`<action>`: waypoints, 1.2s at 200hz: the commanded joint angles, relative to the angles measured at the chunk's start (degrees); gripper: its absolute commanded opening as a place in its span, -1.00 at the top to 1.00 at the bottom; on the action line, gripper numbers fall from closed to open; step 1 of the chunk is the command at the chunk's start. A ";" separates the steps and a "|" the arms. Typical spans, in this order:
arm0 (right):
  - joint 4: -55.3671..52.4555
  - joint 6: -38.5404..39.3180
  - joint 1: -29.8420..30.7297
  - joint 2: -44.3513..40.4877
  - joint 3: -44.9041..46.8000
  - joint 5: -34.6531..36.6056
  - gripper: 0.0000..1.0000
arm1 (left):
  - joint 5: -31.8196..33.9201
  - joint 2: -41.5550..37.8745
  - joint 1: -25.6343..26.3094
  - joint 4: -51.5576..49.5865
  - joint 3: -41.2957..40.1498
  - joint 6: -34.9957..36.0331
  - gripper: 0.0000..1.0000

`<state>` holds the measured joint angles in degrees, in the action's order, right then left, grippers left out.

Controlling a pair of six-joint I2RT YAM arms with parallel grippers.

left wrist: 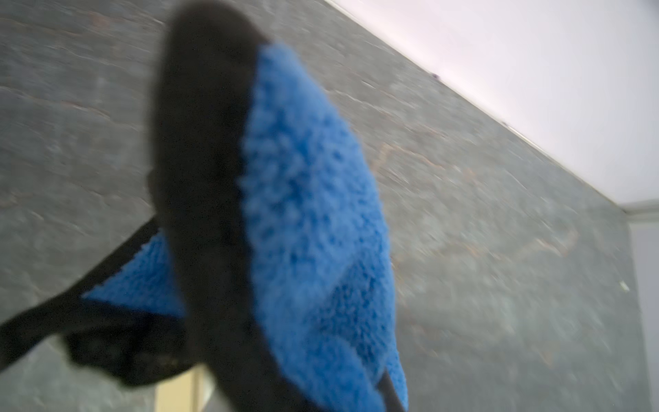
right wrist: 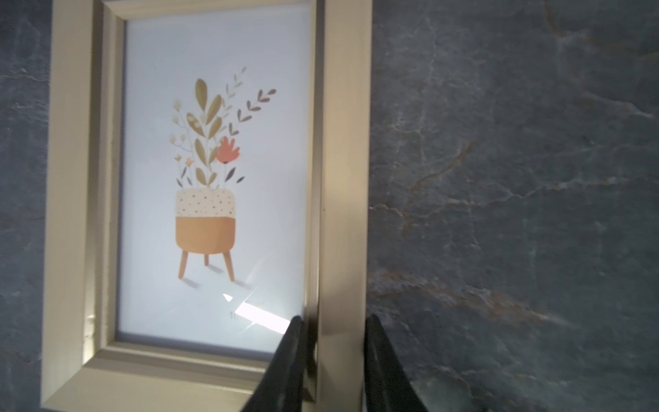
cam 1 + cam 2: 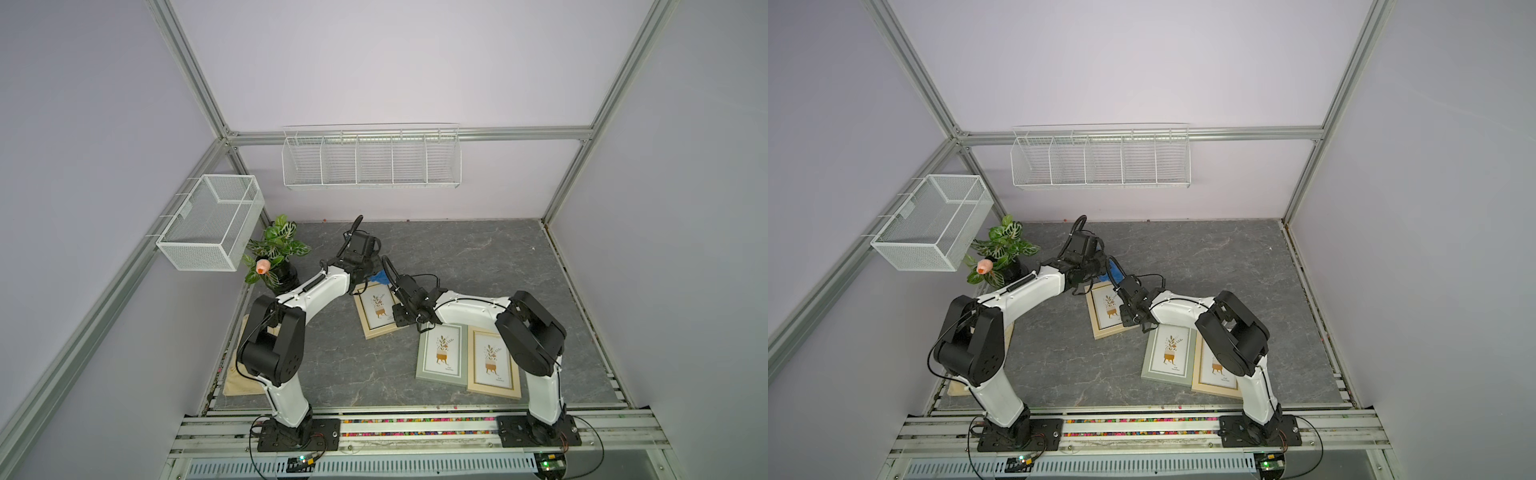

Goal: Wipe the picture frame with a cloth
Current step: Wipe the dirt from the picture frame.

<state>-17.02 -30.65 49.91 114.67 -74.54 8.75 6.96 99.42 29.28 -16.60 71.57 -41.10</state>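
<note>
The picture frame [image 3: 376, 309] [image 3: 1108, 309], pale wood with a potted-plant print, lies skewed near the middle of the table. My right gripper [image 2: 335, 321] [image 3: 400, 318] is shut on its side rail [image 2: 342, 178], one finger on the glass side and one on the outer side. The blue plush cloth [image 1: 313, 221] [image 3: 380, 276] [image 3: 1115, 268] hangs bunched from my left gripper [image 3: 368, 272], which is shut on it just beyond the frame's far end. The cloth's black edging shows blurred in the left wrist view.
Two more frames lie side by side at the front right, a grey-green one [image 3: 441, 351] and a beige one [image 3: 494, 359]. A potted plant [image 3: 276, 249] stands at the back left. Beige fabric [image 3: 239, 382] lies under the left arm. Wire baskets [image 3: 212, 222] [image 3: 371, 160] hang on the walls.
</note>
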 commanded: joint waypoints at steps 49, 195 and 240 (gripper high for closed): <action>-6.09 -0.63 -0.53 0.93 2.78 -1.16 0.87 | -2.34 9.65 0.07 -2.55 0.67 -2.13 1.00; -7.39 -1.67 -0.74 2.04 1.07 0.03 0.86 | -4.04 17.19 1.56 -4.35 7.10 -3.84 1.00; -7.87 -2.41 -1.97 1.18 3.15 1.43 0.87 | -0.94 13.98 -3.51 -6.22 3.30 -1.63 1.00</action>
<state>-17.80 -31.94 48.73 114.13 -74.15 9.21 4.58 114.91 29.95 -19.75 78.96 -43.00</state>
